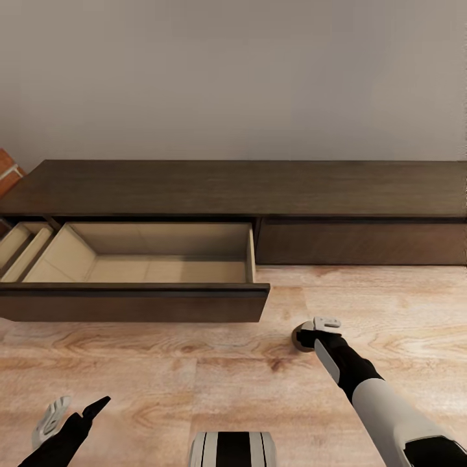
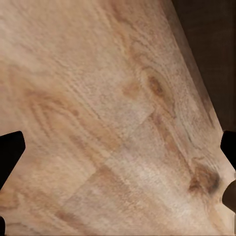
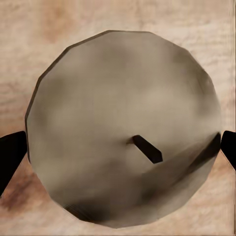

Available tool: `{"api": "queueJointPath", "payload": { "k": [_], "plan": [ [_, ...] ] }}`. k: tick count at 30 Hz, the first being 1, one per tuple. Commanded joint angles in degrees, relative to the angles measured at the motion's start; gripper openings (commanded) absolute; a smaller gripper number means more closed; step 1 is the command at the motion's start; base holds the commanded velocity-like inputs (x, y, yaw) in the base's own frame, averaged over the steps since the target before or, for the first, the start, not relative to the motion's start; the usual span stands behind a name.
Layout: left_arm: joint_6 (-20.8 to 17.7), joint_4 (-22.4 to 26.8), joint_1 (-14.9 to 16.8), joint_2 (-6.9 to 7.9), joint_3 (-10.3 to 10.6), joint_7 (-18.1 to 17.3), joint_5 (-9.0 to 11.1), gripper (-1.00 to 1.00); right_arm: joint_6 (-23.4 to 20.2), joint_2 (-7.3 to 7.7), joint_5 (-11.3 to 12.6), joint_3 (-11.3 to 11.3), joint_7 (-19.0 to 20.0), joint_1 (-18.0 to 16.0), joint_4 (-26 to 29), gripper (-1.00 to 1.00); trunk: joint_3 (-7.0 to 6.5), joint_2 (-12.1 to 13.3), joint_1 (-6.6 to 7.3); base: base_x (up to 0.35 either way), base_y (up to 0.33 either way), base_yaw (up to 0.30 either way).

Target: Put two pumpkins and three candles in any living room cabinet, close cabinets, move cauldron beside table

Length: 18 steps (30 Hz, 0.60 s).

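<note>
A stubby tan candle (image 1: 301,338) stands on the wood floor in front of the dark-brown cabinet (image 1: 233,188). My right gripper (image 1: 318,329) hovers right over it, open. In the right wrist view the candle (image 3: 123,98), with its pale flat top and short dark wick, sits between the two fingertips (image 3: 11,157), which stand just outside its rim. The cabinet's left drawer (image 1: 130,301) is pulled out, showing a pale wood inside with nothing in it. My left gripper (image 1: 74,412) hangs open over bare floor at the lower left, fingertips (image 2: 11,150) wide apart.
The cabinet's right drawer front (image 1: 363,243) is shut. At the far left, pale wood panels of another compartment (image 1: 23,250) show beside the open drawer. A reddish brick-like object (image 1: 8,170) sits at the left edge. Plain wall behind; my base (image 1: 233,451) at the bottom.
</note>
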State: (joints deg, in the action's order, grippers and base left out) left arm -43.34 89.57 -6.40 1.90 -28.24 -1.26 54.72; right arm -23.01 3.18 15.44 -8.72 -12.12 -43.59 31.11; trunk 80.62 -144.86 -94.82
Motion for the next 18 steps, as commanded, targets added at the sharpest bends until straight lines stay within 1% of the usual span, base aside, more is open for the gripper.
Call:
{"api": "queueJointPath", "payload": {
  "k": [1,4,7,8,9,10,11,12,13,16,17,18],
  "plan": [
    [-0.3,0.0,0.0,-0.01,-0.1,-0.1,0.0,1.00,-0.2,0.08,0.7,-0.5,-0.5,0.0,0.2,-1.00,-0.20,0.0,0.03,0.000,0.000,0.000],
    [-0.2,-0.1,0.0,-0.03,0.0,-0.1,0.0,1.00,-0.2,0.26,0.7,-0.5,-0.6,0.1,1.2,-1.00,-0.86,0.0,0.10,0.000,0.000,0.000],
    [-0.2,-0.3,0.0,-0.05,0.1,0.0,-0.1,1.00,-0.7,0.78,0.7,-0.3,-0.7,0.7,6.7,-1.00,-1.52,0.1,0.18,0.000,0.000,0.000],
    [-0.1,-0.5,0.0,-0.08,0.1,0.0,-0.1,1.00,-1.8,1.08,0.8,-0.2,-0.7,2.4,11.4,-1.00,-1.75,0.1,0.21,0.000,0.000,0.000],
    [-0.1,-0.9,-0.1,-0.07,0.1,0.0,-0.1,1.00,-5.2,1.57,0.8,0.1,-0.8,5.4,18.1,-1.00,-1.97,0.1,0.23,0.000,0.000,0.000],
    [-0.1,-1.3,-0.1,-0.07,0.2,0.0,0.0,1.00,-7.6,1.95,0.8,0.2,-0.8,6.9,22.0,-1.00,-2.19,0.1,0.26,0.000,0.000,0.000],
    [0.2,-2.2,0.0,-0.07,0.3,-0.1,0.0,1.00,-13.3,2.86,0.8,0.3,-0.9,9.8,30.4,-1.00,-2.41,0.1,0.29,0.000,0.000,0.000],
    [0.4,-2.6,0.0,-0.06,0.3,-0.1,0.0,1.00,-15.9,3.31,0.8,0.3,-0.9,11.1,34.4,-1.00,-2.63,0.2,0.31,0.000,0.000,0.000],
    [0.8,-3.1,0.0,-0.06,0.5,-0.2,0.0,1.00,-20.7,4.04,0.8,0.5,-0.9,13.7,41.9,-1.00,-2.85,0.2,0.34,0.000,0.000,0.000],
    [1.3,-3.8,0.0,-0.06,0.9,-0.2,0.0,1.00,-25.8,4.72,0.8,0.9,-1.0,17.2,50.7,-1.00,-3.52,0.2,0.41,0.000,0.000,0.000],
    [1.5,-4.0,0.0,-0.04,1.1,-0.2,0.0,1.00,-27.9,4.95,0.8,1.3,-1.0,18.8,54.5,-1.00,-3.74,0.2,0.44,0.000,0.000,0.000],
    [1.6,-4.1,0.0,-0.05,1.2,-0.2,0.0,1.00,-28.6,5.03,0.8,1.5,-1.0,19.4,55.9,-1.00,-3.96,0.2,0.47,0.000,0.000,0.000]
  ]
}}
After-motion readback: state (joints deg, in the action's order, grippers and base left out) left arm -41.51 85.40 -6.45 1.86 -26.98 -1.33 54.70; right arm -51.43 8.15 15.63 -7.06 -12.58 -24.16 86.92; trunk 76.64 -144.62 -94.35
